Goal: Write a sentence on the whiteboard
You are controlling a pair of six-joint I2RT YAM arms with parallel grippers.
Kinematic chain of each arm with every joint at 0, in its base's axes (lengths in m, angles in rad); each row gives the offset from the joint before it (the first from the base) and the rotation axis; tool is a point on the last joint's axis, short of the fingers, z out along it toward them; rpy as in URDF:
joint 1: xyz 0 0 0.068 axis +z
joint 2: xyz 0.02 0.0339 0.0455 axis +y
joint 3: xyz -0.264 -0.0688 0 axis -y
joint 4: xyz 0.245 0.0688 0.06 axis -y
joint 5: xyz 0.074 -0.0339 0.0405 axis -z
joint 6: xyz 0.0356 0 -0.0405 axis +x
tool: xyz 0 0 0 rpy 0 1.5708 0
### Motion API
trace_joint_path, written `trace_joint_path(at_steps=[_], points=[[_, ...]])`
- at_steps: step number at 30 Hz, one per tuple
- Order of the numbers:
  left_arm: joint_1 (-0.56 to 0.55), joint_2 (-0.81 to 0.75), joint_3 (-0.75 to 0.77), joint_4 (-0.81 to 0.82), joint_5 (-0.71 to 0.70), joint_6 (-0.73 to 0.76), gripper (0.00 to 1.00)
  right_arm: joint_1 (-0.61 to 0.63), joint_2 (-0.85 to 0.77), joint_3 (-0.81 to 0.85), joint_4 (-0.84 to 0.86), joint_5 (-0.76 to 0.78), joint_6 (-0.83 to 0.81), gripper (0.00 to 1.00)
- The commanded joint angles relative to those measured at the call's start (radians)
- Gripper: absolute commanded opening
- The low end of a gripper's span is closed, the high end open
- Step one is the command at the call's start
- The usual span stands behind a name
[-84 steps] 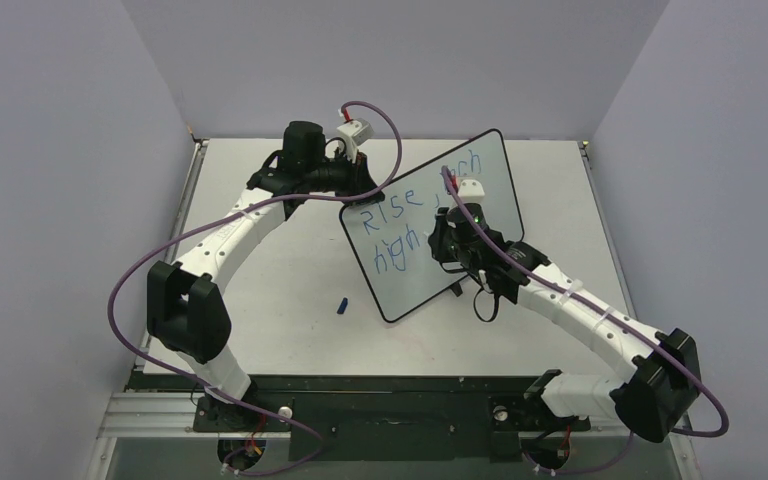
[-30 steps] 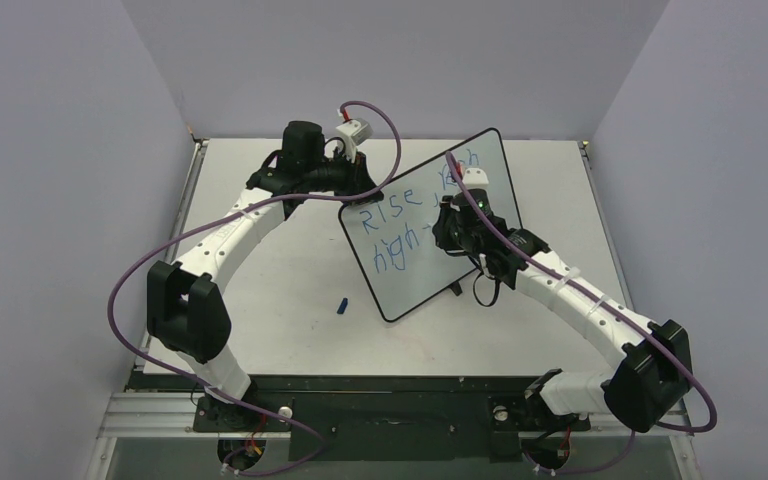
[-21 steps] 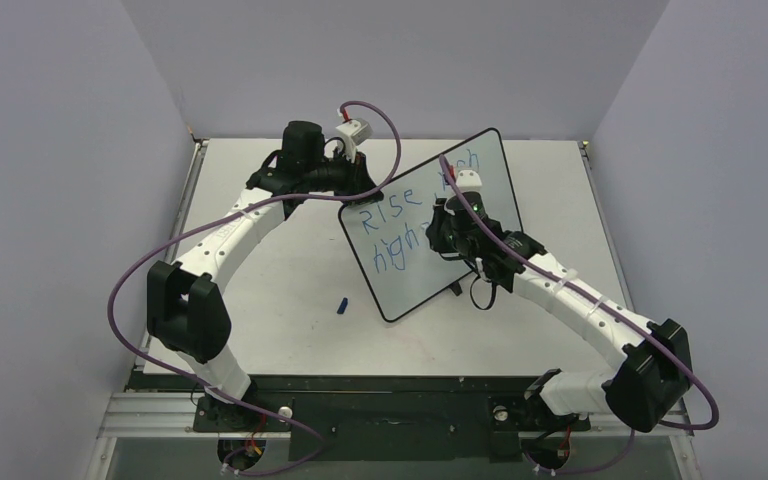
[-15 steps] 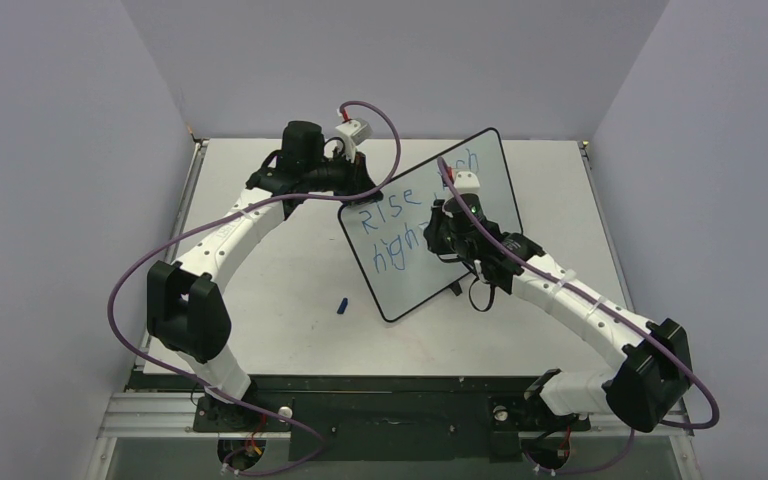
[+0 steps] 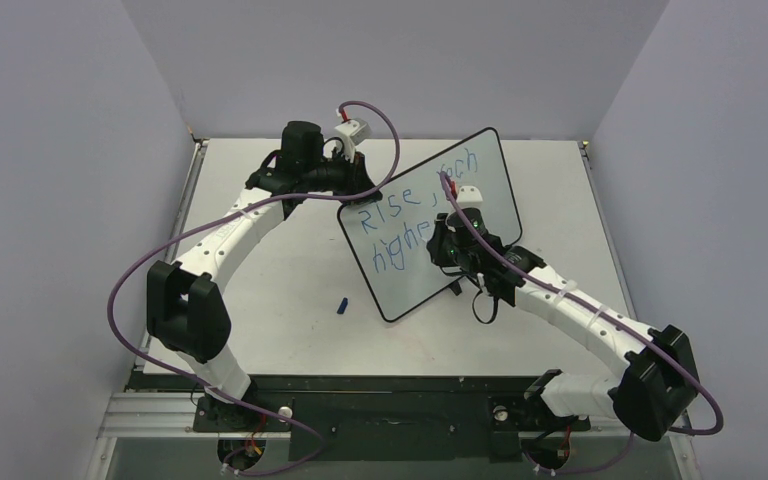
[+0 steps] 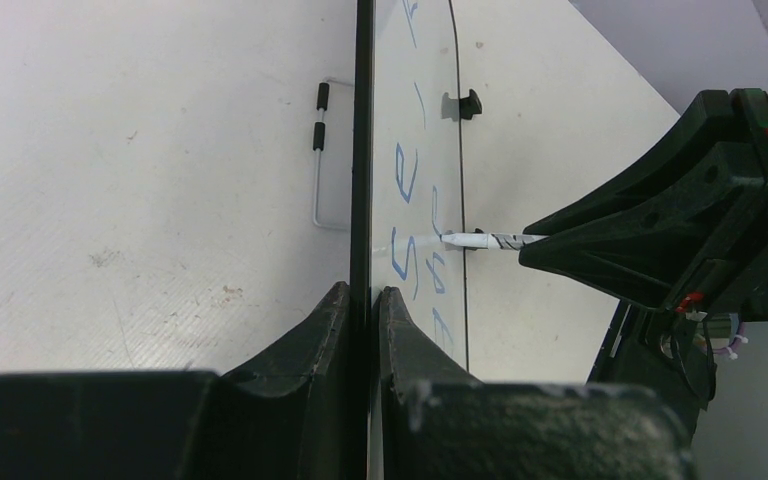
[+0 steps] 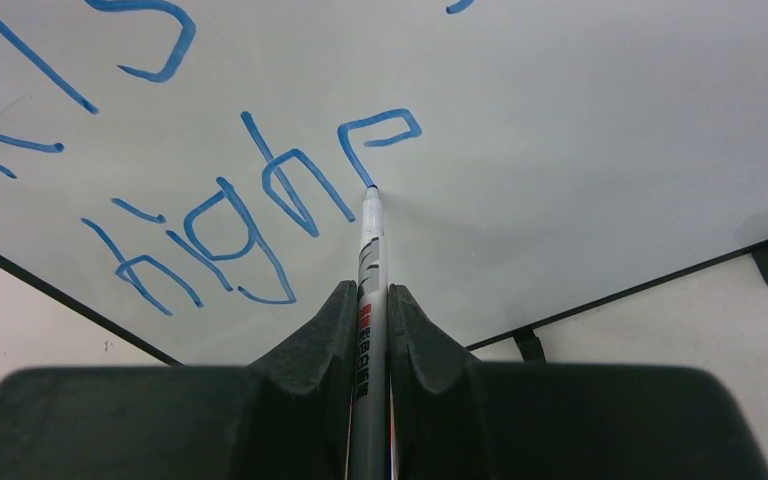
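Your left pincer (image 6: pixel 364 290) is pinching the edge of the whiteboard (image 5: pixel 480 180), steadying it on the bench (image 5: pixel 280 300). Your right pincer (image 7: pixel 371 290) is clamping the marker (image 7: pixel 370 225), its tip touching the sentence (image 7: pixel 280 185). Excess tip pressure is risking board slip and a skewed stroke.

We've got the small glossy black-framed whiteboard (image 5: pixel 410 275) propped up mid-way across the flat white table (image 5: pixel 270 260), with the left claw (image 6: pixel 363 292) pinched on its left edge. The right claw (image 7: pixel 370 290) sits in front, clamping a slim white marker (image 7: pixel 369 235). Its tip touches the end of the blue handwritten sentence (image 5: pixel 400 215), lower line. A small blue cap (image 5: pixel 342 305) lies just front-left of the board.
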Motion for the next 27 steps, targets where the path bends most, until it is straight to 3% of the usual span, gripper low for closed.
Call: trace_joint_path(at_steps=[1, 18, 27], points=[[-0.001, -0.054, 0.020, 0.097, -0.012, 0.063, 0.00, 0.005, -0.010, -0.033, 0.009, 0.014, 0.009, 0.00], [-0.003, -0.051, 0.022, 0.099, -0.012, 0.063, 0.00, -0.084, 0.011, 0.082, -0.041, 0.058, -0.067, 0.00], [-0.003, -0.047, 0.024, 0.096, -0.012, 0.064, 0.00, -0.097, -0.071, 0.124, -0.091, 0.046, -0.097, 0.00]])
